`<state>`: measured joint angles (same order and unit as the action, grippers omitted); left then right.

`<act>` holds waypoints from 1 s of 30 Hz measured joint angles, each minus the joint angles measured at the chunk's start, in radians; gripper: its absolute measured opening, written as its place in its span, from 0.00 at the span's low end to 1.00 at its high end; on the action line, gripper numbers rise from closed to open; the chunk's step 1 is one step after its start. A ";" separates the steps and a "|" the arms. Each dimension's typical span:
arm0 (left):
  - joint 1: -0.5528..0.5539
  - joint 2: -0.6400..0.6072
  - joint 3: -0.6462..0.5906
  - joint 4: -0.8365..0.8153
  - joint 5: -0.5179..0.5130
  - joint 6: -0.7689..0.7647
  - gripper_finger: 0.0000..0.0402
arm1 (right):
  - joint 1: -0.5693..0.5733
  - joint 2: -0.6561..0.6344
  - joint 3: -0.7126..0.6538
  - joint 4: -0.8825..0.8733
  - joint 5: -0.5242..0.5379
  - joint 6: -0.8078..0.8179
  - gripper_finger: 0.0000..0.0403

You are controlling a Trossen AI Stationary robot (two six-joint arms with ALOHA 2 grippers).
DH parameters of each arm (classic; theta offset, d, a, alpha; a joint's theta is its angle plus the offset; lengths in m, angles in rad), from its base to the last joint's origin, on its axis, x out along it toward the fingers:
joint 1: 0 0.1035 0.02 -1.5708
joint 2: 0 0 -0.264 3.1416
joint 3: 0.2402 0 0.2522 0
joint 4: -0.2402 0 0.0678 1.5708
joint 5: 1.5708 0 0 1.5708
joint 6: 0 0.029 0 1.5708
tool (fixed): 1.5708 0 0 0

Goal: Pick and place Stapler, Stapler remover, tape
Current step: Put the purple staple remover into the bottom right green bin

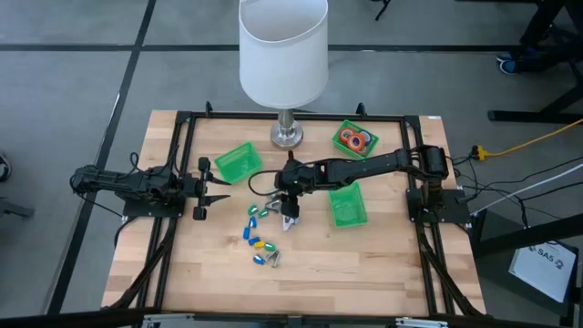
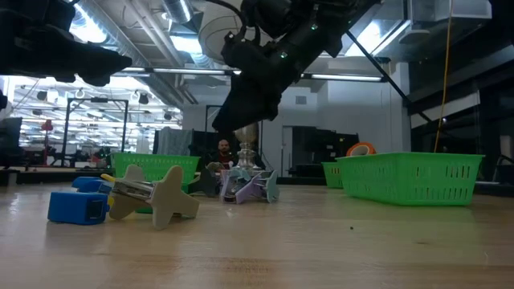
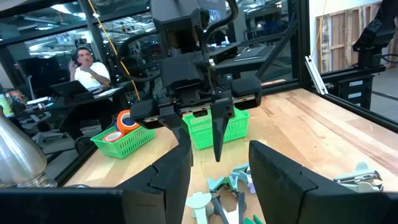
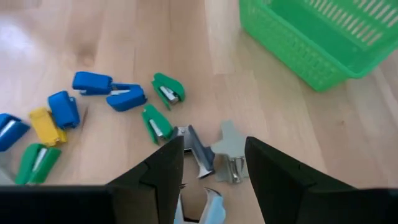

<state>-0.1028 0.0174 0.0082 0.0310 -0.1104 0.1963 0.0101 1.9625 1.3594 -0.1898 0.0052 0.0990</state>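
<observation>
Staple removers [image 4: 217,155], the silvery claw-shaped pieces, lie in a loose heap mid-tabletop [image 1: 383,273], directly under the right claw [image 1: 288,217], which hangs over them with its fingers parted and nothing between them, seemingly lined up to pick one. Small blue, green and yellow staplers [image 4: 93,83] are scattered just beside the heap (crowding could spoil a clean grasp). Tape rolls [image 1: 354,138] already sit in the far green bin [image 1: 367,148]. Two more bins flank the work: one [image 1: 348,207] beside the right arm, one [image 1: 237,163] toward the left. The left claw [image 1: 223,189] waits at the left side, partly open and empty. A lamp [image 1: 284,55] stands at the far edge.
</observation>
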 joint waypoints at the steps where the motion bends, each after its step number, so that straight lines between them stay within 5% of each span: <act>1: 0.000 0.000 0.000 0.000 0.000 0.000 0.39 | 0.000 0.000 0.000 -0.001 -0.014 -0.001 0.44; 16: 0.000 0.000 0.000 0.000 0.000 0.000 0.39 | 0.090 0.000 0.000 -0.024 -0.035 -0.182 0.44; 30: 0.000 0.000 0.000 0.000 0.000 0.000 0.39 | 0.152 0.000 -0.061 -0.020 -0.032 -0.045 0.44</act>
<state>-0.1028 0.0174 0.0084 0.0307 -0.1107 0.1959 0.1624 1.9621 1.2989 -0.2102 -0.0272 0.0543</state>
